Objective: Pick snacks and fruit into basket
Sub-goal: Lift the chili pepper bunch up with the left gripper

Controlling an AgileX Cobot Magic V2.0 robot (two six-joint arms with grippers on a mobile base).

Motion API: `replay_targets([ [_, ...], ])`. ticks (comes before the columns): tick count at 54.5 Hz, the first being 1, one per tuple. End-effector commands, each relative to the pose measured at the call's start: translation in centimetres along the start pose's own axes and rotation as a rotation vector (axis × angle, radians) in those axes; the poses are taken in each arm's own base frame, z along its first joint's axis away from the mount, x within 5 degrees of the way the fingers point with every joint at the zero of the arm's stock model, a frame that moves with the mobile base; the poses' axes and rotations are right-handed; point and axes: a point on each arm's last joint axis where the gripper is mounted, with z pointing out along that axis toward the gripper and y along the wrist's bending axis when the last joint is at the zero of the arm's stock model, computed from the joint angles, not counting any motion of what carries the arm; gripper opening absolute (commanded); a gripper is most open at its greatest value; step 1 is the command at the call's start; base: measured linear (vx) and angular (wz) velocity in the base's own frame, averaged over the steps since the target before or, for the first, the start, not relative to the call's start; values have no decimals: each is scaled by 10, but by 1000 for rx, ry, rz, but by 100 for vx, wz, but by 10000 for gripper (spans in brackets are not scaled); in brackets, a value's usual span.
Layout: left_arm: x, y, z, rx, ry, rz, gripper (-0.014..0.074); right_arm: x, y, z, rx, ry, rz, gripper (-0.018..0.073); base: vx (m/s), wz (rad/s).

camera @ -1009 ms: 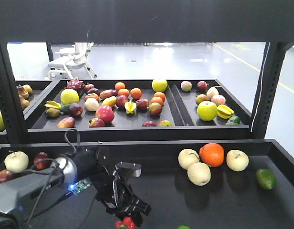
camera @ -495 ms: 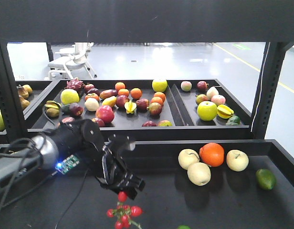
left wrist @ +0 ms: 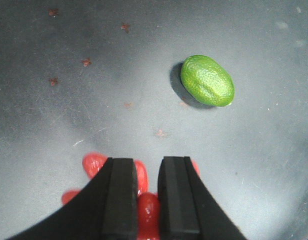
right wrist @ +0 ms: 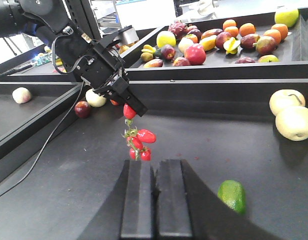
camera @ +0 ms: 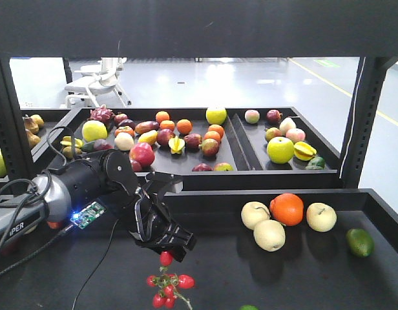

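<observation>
Slants down from the left with the left arm, wrist bent low, left gripper (camera: 170, 250) pinched on the top of one bunch of red fruits (camera: 168, 284), which hangs below it over the black table (camera: 302, 278). Holds the right gripper (right wrist: 154, 197) low over the table, fingers pressed together on nothing. Counts one green oval fruit (right wrist: 232, 196) lying near the right gripper, a second green fruit (camera: 360, 242) far right, three pale apples (camera: 269, 235) and one orange (camera: 287, 208) clustered together.

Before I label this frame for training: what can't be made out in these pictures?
Basket, snacks: in no view.
Red fruit bunch: left wrist view, mostly behind fingers of the left gripper.
Green oval fruit: front view, cut off by the bottom edge.
</observation>
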Motion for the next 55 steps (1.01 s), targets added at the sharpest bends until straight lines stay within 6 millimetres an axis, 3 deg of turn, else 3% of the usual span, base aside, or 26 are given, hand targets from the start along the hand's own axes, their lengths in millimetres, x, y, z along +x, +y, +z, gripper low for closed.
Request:
replay_targets([
  [1,-13,-13,-39,5,-129,11,-6,-19,3,-1,-7,-110,-14,-8,0,0],
  [17,-14,-16,-51,-1,-154,22,-6,-19,3,-1,-7,-111,-14,-8,0,0],
  [55,-8,-44,-139,-50,-307,94,-6,-19,3,-1,-7,-114,-16,-8,0,0],
])
